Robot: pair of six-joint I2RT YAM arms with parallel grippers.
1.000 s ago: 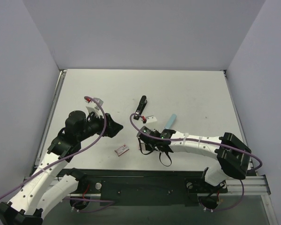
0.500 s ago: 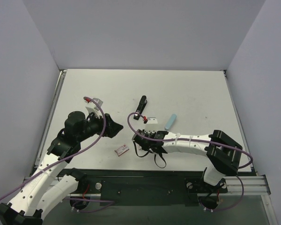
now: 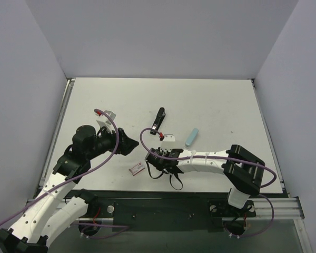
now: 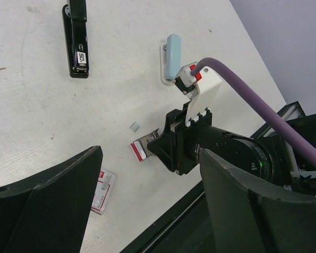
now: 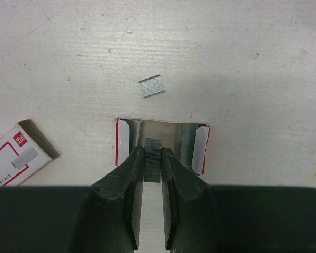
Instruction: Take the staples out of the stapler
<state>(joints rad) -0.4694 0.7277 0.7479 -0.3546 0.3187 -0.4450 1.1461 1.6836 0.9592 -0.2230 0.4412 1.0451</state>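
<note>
The black stapler [image 3: 158,119] [image 4: 78,39] lies shut at mid-table. A pale blue stapler [image 3: 191,137] [image 4: 172,55] lies apart to the right. My right gripper [image 5: 152,153] [image 3: 151,159] is shut on a short grey strip of staples [image 5: 152,161], held over an open red-and-white box tray [image 5: 124,142] [image 4: 140,150]. One loose bit of staples [image 5: 151,86] [image 4: 134,126] rests on the table just beyond the tray. My left gripper [image 4: 149,174] [image 3: 131,146] hovers open to the left, holding nothing.
A red-and-white staple box sleeve [image 3: 137,168] [image 5: 16,153] [image 4: 102,191] lies left of the tray. The table's black front rail [image 4: 174,221] runs close below the tray. Purple cables arc over both wrists.
My right arm has turned and dipped a little, lowering the staples strip over the box tray. The left arm has stayed put.
</note>
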